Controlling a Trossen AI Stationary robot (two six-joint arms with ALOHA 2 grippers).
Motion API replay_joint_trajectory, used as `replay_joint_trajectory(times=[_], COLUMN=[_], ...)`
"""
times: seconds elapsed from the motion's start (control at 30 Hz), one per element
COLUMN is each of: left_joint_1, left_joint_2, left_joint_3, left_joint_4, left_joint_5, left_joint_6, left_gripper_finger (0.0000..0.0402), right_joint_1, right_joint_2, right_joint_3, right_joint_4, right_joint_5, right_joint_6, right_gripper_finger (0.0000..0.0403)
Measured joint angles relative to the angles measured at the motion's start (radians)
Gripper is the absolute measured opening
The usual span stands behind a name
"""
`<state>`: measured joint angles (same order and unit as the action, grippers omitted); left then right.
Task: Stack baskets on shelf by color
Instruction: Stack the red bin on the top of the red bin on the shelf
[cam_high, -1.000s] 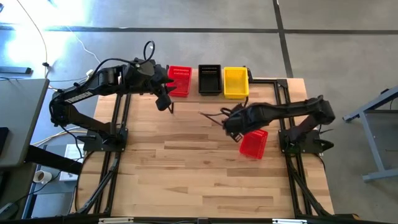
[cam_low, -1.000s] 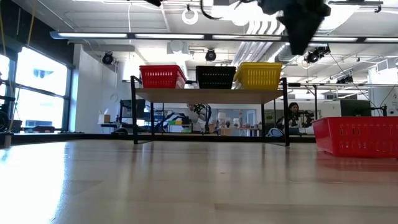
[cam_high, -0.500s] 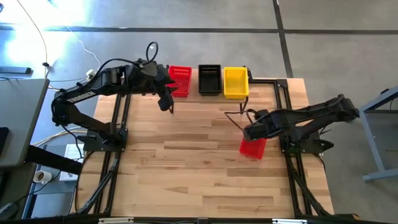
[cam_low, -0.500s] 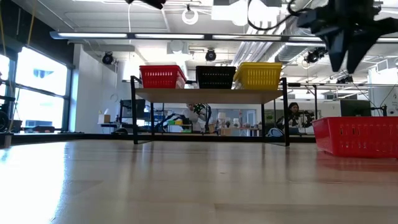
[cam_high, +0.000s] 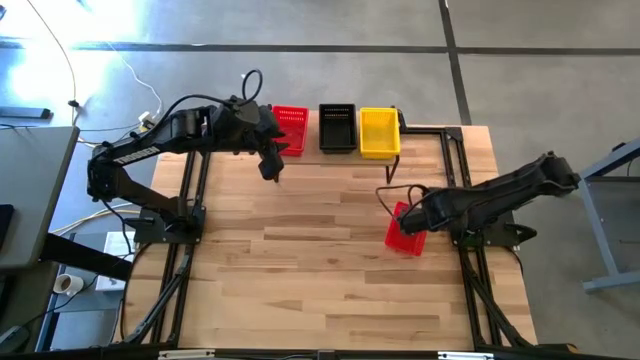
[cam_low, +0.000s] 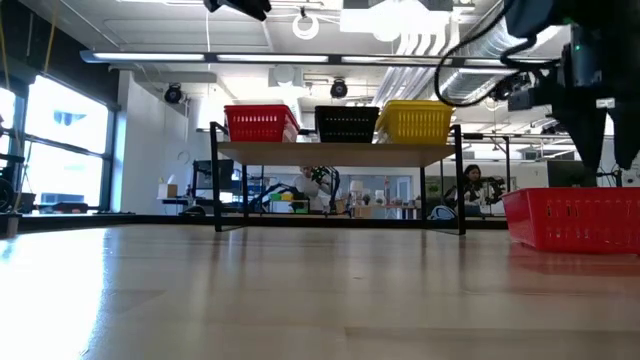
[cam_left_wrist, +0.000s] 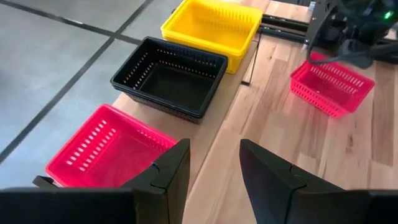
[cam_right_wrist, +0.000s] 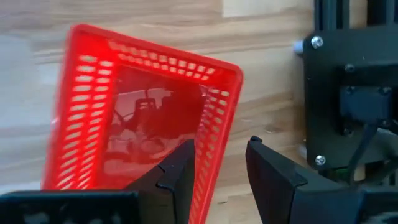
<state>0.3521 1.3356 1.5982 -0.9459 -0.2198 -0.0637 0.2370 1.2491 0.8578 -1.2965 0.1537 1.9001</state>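
Three baskets stand in a row on the shelf (cam_low: 340, 152) at the table's far edge: red (cam_high: 290, 127), black (cam_high: 337, 128) and yellow (cam_high: 379, 132). A loose red basket (cam_high: 405, 232) rests on its bottom on the tabletop near the right edge. My right gripper (cam_right_wrist: 217, 155) is open and points down over it. One finger hangs over the inside and one over the outside of its wall (cam_right_wrist: 219, 134), just above the rim (cam_low: 570, 195). My left gripper (cam_left_wrist: 214, 155) is open and hovers in front of the shelf's red basket (cam_left_wrist: 106, 152).
The right arm's black base frame (cam_right_wrist: 348, 93) stands close beside the loose red basket. Bare wooden tabletop (cam_high: 300, 260) spreads across the middle and near side. In the low view a person (cam_low: 470, 180) sits in the room beyond the shelf.
My right gripper has moved from the table's middle toward the right edge and down, and now hangs over the loose red basket. The baskets have stayed where they were.
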Motion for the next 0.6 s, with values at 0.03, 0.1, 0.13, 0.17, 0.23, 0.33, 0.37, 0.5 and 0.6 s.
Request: replay_joint_trajectory(times=[0.03, 0.1, 0.13, 0.17, 0.23, 0.33, 0.37, 0.5, 0.6], left_joint_1=[0.0, 0.0, 0.0, 0.0, 0.0, -0.001, -0.001, -0.018, -0.046], left_joint_2=[0.0, 0.0, 0.0, 0.0, 0.0, 0.0, 0.0, 0.0, 0.0], left_joint_3=[0.0, 0.0, 0.0, 0.0, 0.0, 0.0, 0.0, 0.0, 0.0], left_joint_4=[0.0, 0.0, 0.0, 0.0, 0.0, 0.0, 0.0, 0.001, 0.0], left_joint_5=[0.001, 0.001, 0.001, 0.001, 0.001, 0.011, 0.019, 0.056, 0.066], left_joint_6=[-0.009, -0.012, -0.012, -0.012, -0.012, -0.012, -0.012, -0.012, -0.013], left_gripper_finger=[0.0129, 0.0129, 0.0129, 0.0129, 0.0129, 0.0129, 0.0129, 0.0129, 0.0129], right_joint_1=[0.0, 0.0, 0.0, 0.0, 0.0, 0.0, 0.0, 0.0, 0.0], right_joint_2=[0.0, 0.0, 0.0, 0.0, 0.0, 0.0, 0.0, 0.0, 0.0], right_joint_3=[-0.016, -0.048, -0.064, -0.081, -0.118, -0.175, -0.192, -0.236, -0.243], right_joint_4=[0.012, 0.04, 0.052, 0.068, 0.105, 0.163, 0.186, 0.26, 0.298], right_joint_5=[-0.002, -0.003, -0.003, -0.002, 0.007, 0.005, 0.002, 0.001, 0.002], right_joint_6=[0.015, 0.044, 0.06, 0.072, 0.101, 0.124, 0.129, 0.143, 0.138], right_gripper_finger=[0.0129, 0.0128, 0.0128, 0.0128, 0.0128, 0.0128, 0.0128, 0.0108, 0.0058])
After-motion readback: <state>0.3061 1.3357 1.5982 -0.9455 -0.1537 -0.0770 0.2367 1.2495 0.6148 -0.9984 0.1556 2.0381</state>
